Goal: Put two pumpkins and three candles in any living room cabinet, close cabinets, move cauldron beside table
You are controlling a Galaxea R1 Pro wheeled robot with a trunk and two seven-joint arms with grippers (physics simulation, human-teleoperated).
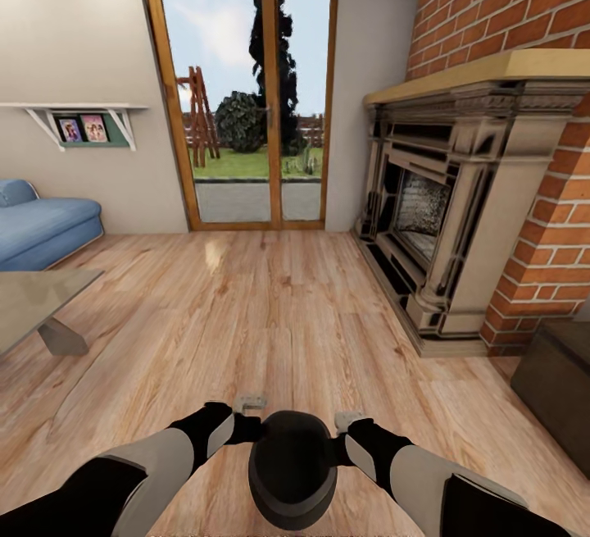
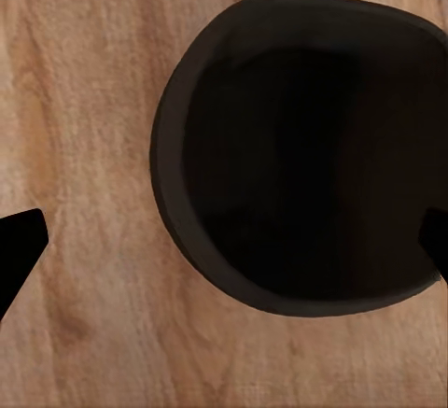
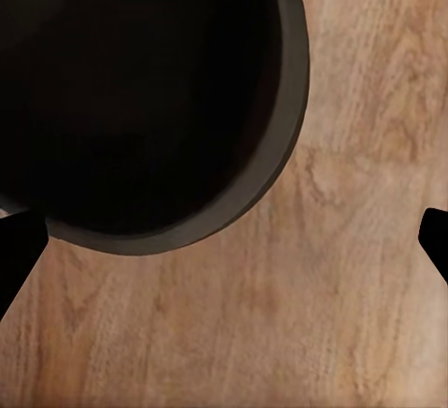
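A glossy black cauldron [image 1: 292, 468] sits low in the head view, held between the two grippers above a wooden plank floor [image 1: 270, 316]. The left gripper [image 1: 248, 402] is at its left side and the right gripper [image 1: 348, 420] at its right side, each pressed close against the pot; whether either is clamped on the rim or only touching cannot be told. In the left wrist view the cauldron's [image 2: 299, 151] wide dark mouth lies between two black fingertips [image 2: 19, 245] set far apart, with floor behind it. In the right wrist view the pot [image 3: 140, 91] is cut off by the frame edge, and the fingertips [image 3: 17, 249] are again far apart. Ahead of the grippers the floor is bare and open up to a glass door [image 1: 246, 94] with a wooden frame. To the left of the left gripper, the corner of a grey table [image 1: 37, 303] juts in, cut off by the frame, with a blue sofa [image 1: 41, 225] beyond it. To the right of the right gripper stands a brick fireplace [image 1: 459, 209], and nearer, a dark cabinet [image 1: 561, 389], partly out of frame.
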